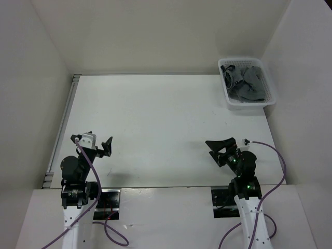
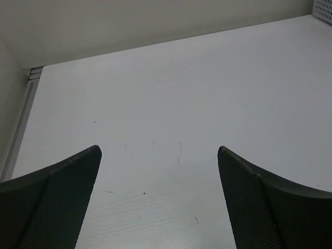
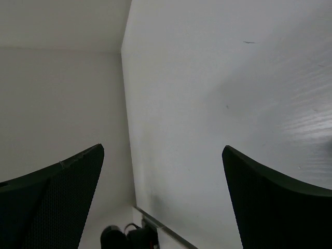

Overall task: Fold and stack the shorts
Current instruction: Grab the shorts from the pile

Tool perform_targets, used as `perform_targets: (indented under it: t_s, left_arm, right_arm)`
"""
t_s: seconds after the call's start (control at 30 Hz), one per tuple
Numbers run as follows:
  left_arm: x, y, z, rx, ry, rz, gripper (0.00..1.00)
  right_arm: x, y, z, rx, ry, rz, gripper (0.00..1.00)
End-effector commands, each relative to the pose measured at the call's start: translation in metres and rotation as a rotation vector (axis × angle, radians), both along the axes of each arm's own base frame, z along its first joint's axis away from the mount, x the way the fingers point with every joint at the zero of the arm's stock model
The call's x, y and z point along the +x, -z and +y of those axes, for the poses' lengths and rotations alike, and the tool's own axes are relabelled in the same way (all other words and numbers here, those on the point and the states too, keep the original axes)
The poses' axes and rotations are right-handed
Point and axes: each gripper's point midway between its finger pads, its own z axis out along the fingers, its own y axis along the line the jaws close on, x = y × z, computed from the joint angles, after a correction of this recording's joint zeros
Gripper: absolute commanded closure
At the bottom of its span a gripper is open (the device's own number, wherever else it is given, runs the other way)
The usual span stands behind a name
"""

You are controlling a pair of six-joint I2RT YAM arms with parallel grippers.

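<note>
No txt, labels, brands, nos. or signs legible in any view.

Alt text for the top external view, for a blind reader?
Dark grey shorts lie crumpled in a white mesh basket at the table's far right corner. At the near edge, the left claw and right claw are open, holding nothing.
</note>
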Motion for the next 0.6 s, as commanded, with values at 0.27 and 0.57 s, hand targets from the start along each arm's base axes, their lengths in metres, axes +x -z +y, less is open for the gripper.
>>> perform_targets:
  t_s: [0.27,0.57]
  left_arm:
    - [0.007,-0.053,0.046,-0.021,-0.262,-0.265,0.00]
    - [-0.006,-0.102,0.060,-0.049,-0.341,-0.404,0.00]
  right_arm:
    - [0.009,0.008,-0.010,0.043,0.092,0.031,0.00]
    - [0.005,-0.211,-0.046,0.038,0.301,-0.593,0.00]
